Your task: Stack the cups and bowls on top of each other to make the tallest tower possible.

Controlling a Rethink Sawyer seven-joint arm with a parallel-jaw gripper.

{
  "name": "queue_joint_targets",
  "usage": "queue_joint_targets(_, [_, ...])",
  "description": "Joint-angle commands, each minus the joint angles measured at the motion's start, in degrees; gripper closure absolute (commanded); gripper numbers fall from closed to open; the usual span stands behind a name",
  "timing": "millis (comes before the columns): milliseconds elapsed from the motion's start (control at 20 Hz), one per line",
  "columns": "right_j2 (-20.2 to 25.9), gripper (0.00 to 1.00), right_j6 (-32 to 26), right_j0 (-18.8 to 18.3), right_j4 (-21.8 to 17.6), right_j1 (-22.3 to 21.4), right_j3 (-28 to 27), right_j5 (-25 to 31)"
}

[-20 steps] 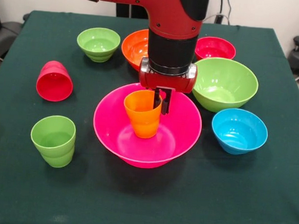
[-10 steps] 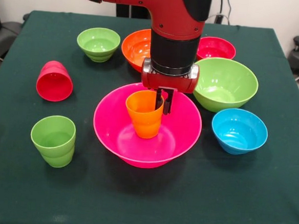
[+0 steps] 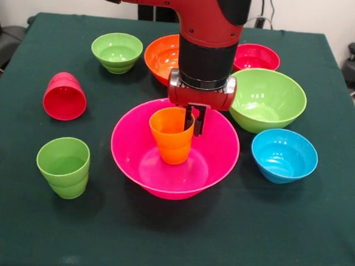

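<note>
Front view: the only view supplied.
Gripper [image 3: 194,121]: fingers pinched on the rim of the orange cup [image 3: 172,135], one inside, one outside.
Orange cup: upright, mouth up, held inside the pink bowl [image 3: 175,148] near the table's middle; whether its base touches the bowl floor cannot be told.
Key relation: cup's long axis is vertical, hanging to the left of the gripper's fingers; release is judged to need a straight lift.
Green cup [image 3: 63,166]: upright, toward the table's left edge.
Red cup [image 3: 64,96]: lying on its side, left edge.
Tower: not yet built beyond bowl and cup.
</note>
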Motion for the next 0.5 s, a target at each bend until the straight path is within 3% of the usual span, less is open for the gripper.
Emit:
queue_joint_targets(50, [1.8, 1.00, -5.4, 0.7, -5.2, 2.4, -2.2, 1.8])
queue_joint_targets(300, [2.4, 1.00, -5.8, 0.3, -5.0, 2.2, -1.4, 1.2])
queue_joint_targets(350, [2.7, 0.00, -6.2, 0.2, -5.0, 2.3, -1.5, 1.3])
queue_joint_targets(500, [2.3, 0.00, -5.9, 0.5, -5.3, 2.1, -1.4, 1.0])
